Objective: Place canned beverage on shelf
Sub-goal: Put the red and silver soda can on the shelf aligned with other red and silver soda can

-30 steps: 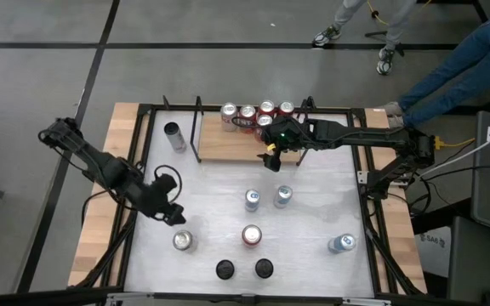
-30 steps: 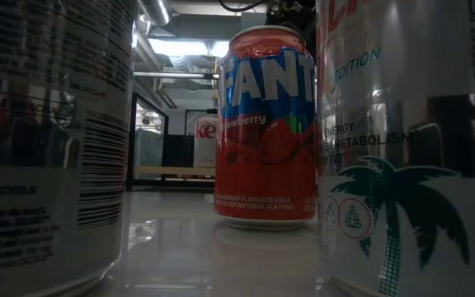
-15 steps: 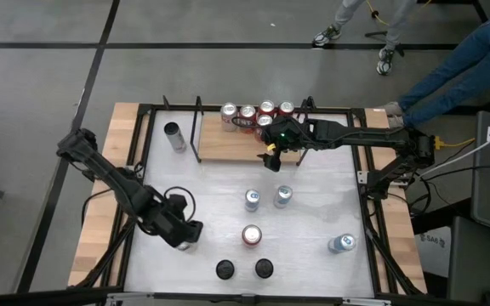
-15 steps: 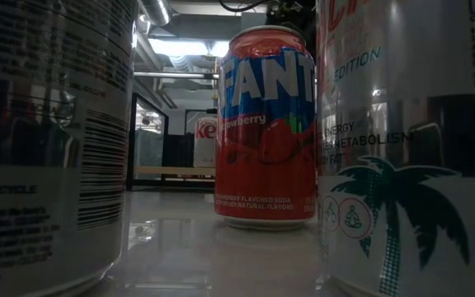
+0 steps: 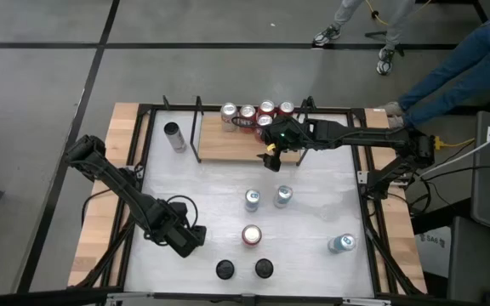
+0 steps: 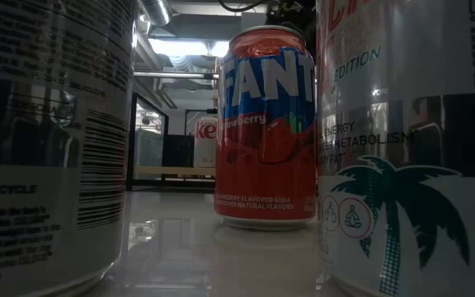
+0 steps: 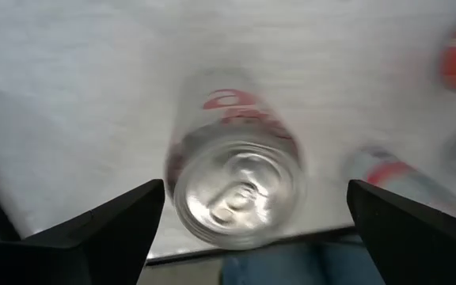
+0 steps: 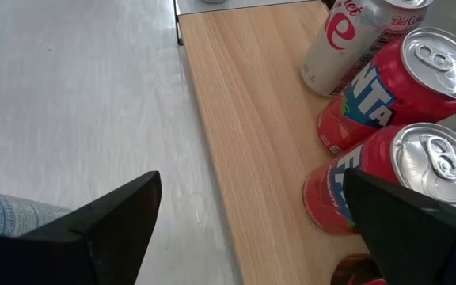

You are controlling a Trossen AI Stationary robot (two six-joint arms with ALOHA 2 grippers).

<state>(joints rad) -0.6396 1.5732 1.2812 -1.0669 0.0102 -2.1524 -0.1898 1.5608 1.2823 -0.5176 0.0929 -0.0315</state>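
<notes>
A silver can with red lettering [image 7: 240, 194] stands upright on the white table near its front left. My left gripper [image 7: 256, 186] hangs open over it, pointing down, one finger on either side of the can's top and clear of it. In the high view the left gripper [image 5: 185, 240] hides this can. The shelf [image 5: 228, 144], a light-wood board, lies at the far middle with several cans [image 5: 258, 113] along its back. My right gripper [image 5: 272, 158] waits open above the shelf's front right part; its wrist view shows the board [image 8: 252, 119] and red cans [image 8: 386, 87].
Loose cans stand on the table: two silver-blue ones [image 5: 252, 200] [image 5: 283, 196], a red one [image 5: 251, 235], two dark-topped ones [image 5: 225, 269] [image 5: 264, 269], one at the right [image 5: 341, 244], and a grey one [image 5: 173, 136] left of the shelf. People's legs show beyond the far edge.
My left gripper has swung toward the table's near edge and a little rightward, sinking and rolling about its own axis, until it stands over the silver can, which it now covers in the high view. Its fingers stay open. The right arm and all cans have kept still.
</notes>
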